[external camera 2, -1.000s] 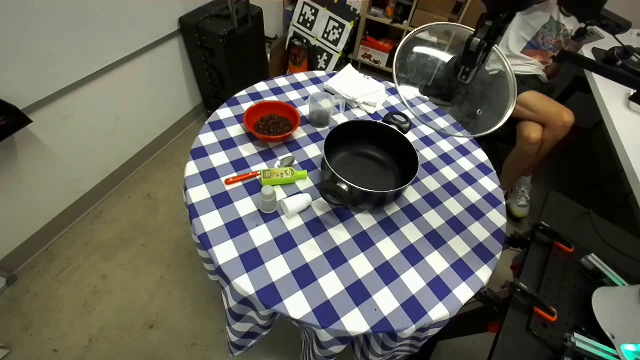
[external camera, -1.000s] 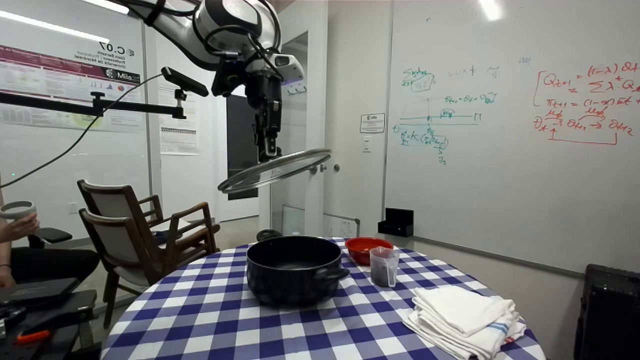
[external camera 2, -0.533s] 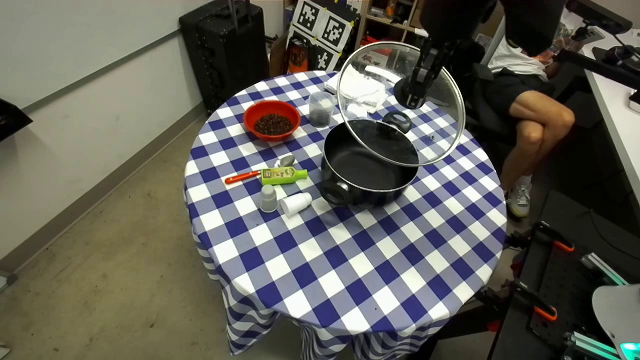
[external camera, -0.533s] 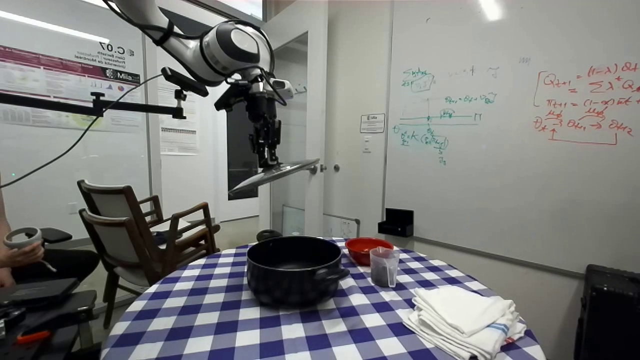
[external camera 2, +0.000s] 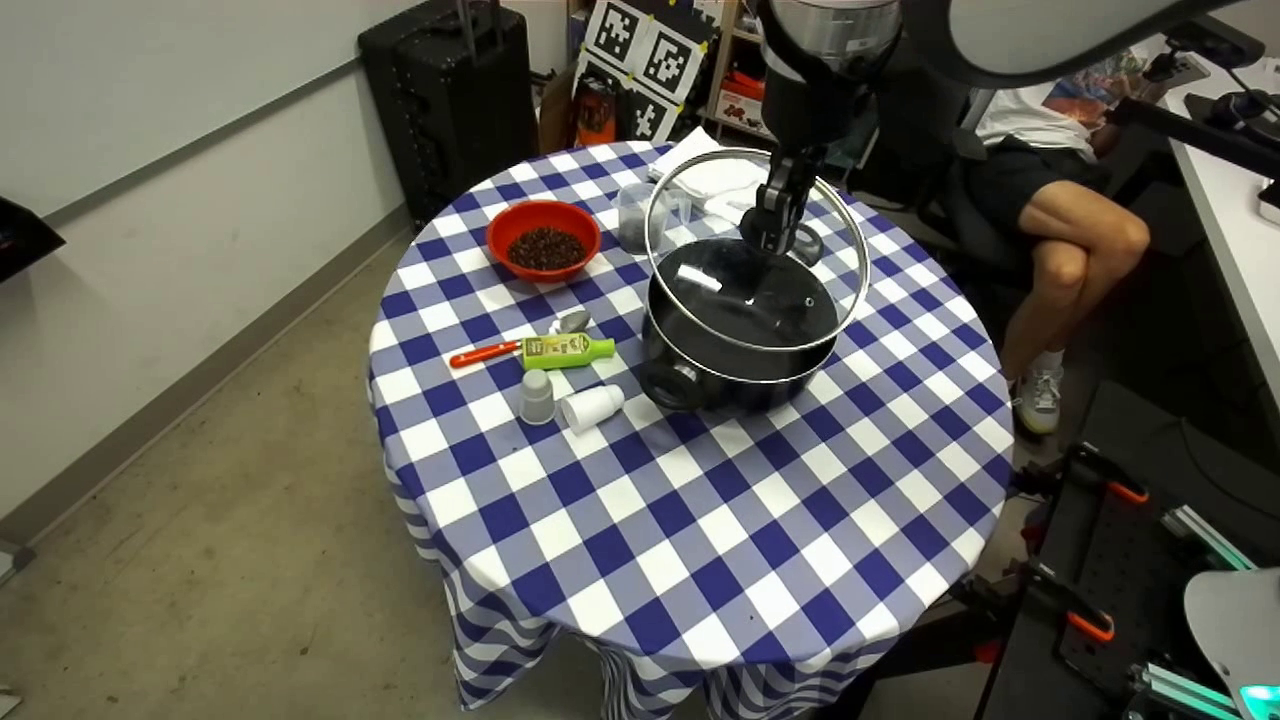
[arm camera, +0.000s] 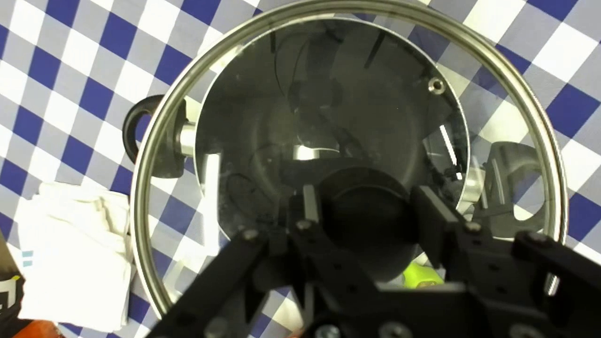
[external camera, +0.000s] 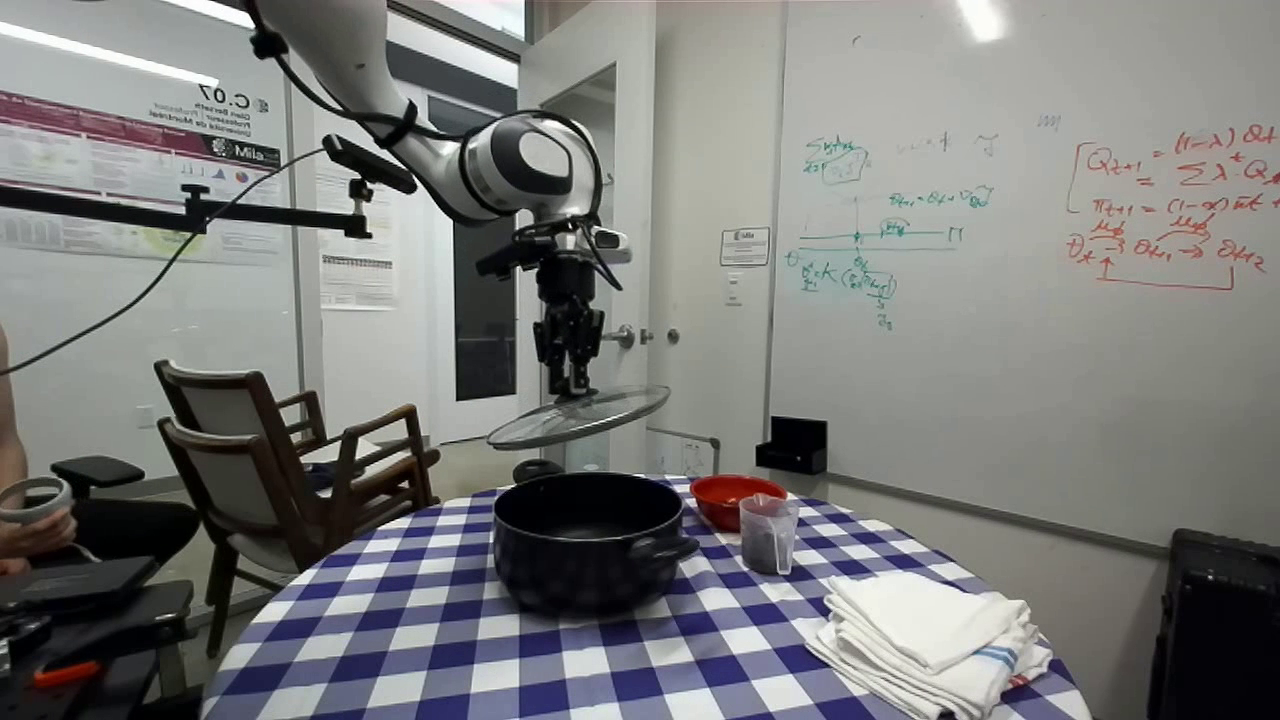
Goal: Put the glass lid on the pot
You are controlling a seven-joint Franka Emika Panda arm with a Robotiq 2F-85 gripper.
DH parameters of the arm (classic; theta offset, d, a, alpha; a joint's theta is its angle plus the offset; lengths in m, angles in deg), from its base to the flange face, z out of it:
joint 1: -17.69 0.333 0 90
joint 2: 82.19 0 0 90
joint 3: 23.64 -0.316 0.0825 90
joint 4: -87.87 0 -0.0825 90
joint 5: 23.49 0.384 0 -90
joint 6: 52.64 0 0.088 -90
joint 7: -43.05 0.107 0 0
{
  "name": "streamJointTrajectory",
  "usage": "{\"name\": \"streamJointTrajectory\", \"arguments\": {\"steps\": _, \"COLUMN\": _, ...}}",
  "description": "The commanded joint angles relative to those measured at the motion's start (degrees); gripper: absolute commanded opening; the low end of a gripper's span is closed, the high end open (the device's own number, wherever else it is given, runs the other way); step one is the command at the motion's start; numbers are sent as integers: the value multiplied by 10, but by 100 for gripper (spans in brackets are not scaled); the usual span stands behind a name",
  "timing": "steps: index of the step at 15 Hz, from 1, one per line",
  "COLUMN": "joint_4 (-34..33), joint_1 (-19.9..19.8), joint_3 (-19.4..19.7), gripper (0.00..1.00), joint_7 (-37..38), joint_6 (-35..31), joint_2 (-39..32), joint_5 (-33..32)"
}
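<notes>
Our fingers [arm camera: 431,230] are clamped on the black knob [arm camera: 368,230] of the glass lid [external camera: 578,417], which hangs just beneath them, tilted and apart from the pot [external camera: 590,560]. The pot stands lower still, under the fingers, on the checked tablecloth [external camera 2: 720,540]. In an exterior view we see one pot handle [external camera 2: 673,387] jutting out below and left of the fingers, while the other handle [external camera 2: 808,246] shows through the glass just to their right. Farther left of them sit a red bowl [external camera 2: 545,212] of dark brown bits [external camera 2: 547,250] and, lower down, a green bottle [external camera 2: 568,352] next to a red-handled tool [external camera 2: 487,355], a spoon [external camera 2: 574,322], a grey container [external camera 2: 537,400] and a white container [external camera 2: 592,408] on its side. In an exterior view we find a clear measuring cup [external camera: 768,508] near the pot, below and right of the fingers, with the red bowl just behind it; farther right of them lies a stack of folded white towels [external camera: 925,635].
</notes>
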Motion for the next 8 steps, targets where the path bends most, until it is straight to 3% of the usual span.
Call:
{"name": "streamJointTrajectory", "arguments": {"steps": 1, "joint_4": -31, "joint_1": -3, "joint_3": 6, "gripper": 25, "joint_7": -35, "joint_6": -2, "joint_2": -24, "joint_5": 25}}
{"name": "streamJointTrajectory", "arguments": {"steps": 8, "joint_4": -31, "joint_1": -3, "joint_3": 13, "gripper": 25, "joint_7": -45, "joint_6": 6, "joint_2": -56, "joint_5": 36}}
